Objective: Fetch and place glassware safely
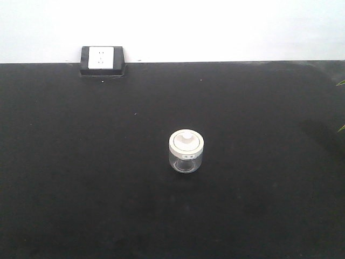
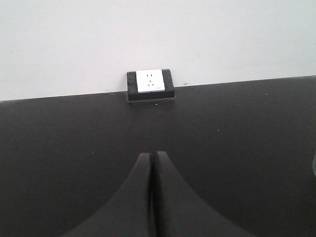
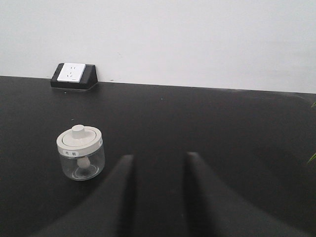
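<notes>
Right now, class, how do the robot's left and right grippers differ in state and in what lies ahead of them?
The left gripper is shut, fingers touching; the right gripper is open with a gap. Ahead of the left gripper is only the power socket; the right gripper has the lidded glass jar to its left. Both are dark and hold nothing.

Left gripper: two matte black fingers, broad at the base and curving inward to narrow tips. Surfaces are smooth and unmarked; no screws, cables or labels are visible.

Right gripper: two matte black fingers of the same flared, tapering profile, with softly blurred edges and plain surfaces.
</notes>
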`<state>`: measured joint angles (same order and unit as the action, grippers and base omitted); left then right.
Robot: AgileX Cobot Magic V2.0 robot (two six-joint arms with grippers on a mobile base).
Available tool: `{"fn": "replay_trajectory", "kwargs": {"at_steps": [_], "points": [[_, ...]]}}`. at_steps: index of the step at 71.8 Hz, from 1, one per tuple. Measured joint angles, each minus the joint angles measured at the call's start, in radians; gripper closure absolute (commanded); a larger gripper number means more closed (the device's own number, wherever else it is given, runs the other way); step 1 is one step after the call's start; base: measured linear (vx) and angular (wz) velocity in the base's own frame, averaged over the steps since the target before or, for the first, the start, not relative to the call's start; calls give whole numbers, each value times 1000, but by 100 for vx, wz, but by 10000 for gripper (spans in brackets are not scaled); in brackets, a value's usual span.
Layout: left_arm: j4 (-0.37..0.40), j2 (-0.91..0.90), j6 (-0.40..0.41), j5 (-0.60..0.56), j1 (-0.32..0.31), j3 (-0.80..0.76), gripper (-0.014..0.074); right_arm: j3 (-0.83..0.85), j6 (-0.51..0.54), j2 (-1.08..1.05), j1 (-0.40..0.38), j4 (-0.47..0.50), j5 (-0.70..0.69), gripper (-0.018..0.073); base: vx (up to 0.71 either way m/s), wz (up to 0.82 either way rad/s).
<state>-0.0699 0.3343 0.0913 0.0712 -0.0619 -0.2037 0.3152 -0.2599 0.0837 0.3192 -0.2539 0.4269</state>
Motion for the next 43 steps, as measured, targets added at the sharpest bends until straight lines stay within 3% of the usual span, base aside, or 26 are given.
{"fn": "replay_trajectory", "kwargs": {"at_steps": [43], "points": [[0,0,0,0,0,0,603,0,2,0,0,-3,2,567,0,0]]}}
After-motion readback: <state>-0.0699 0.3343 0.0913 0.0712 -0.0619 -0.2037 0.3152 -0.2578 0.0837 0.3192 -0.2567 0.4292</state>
